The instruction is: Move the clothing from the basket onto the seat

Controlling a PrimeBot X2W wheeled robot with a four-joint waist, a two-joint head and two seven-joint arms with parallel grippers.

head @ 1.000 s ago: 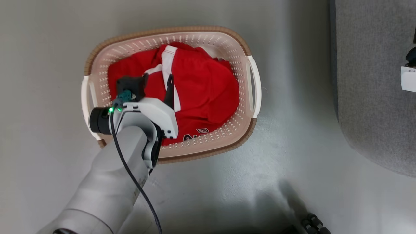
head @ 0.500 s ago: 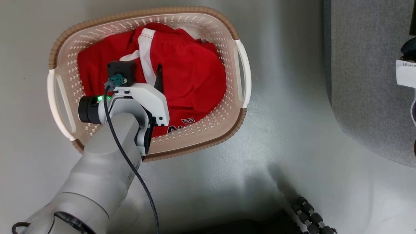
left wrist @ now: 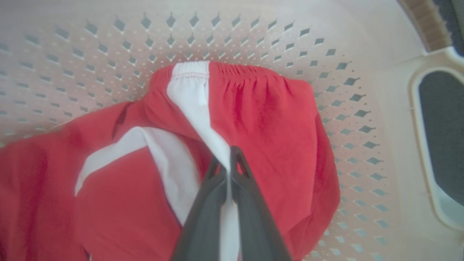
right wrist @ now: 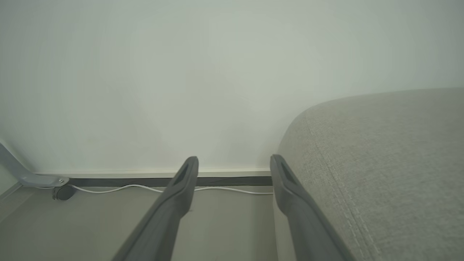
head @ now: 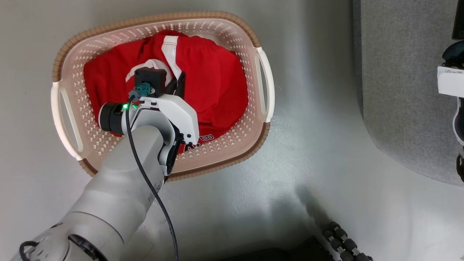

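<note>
The red clothing (head: 214,83) with white stripes lies heaped in the cream perforated basket (head: 152,20) on the floor. My left gripper (head: 179,78) reaches down into the basket. In the left wrist view its fingers are shut (left wrist: 232,152) on a fold of the clothing (left wrist: 275,119) at the white stripe, with the basket wall (left wrist: 108,43) behind. The grey seat (head: 398,90) stands to the right of the basket. My right gripper (right wrist: 233,163) is open with nothing between its fingers, beside the seat's rounded edge (right wrist: 391,152).
Grey floor separates the basket from the seat. A dark ribbed object (head: 344,243) lies at the bottom edge. A pale wall, a white cable (right wrist: 127,187) along the skirting and a grey metal leg (right wrist: 29,174) show in the right wrist view.
My left gripper has shut on the clothing at the white stripe; its fingers stood apart before. The head camera has shifted, so the basket sits further left in the picture.
</note>
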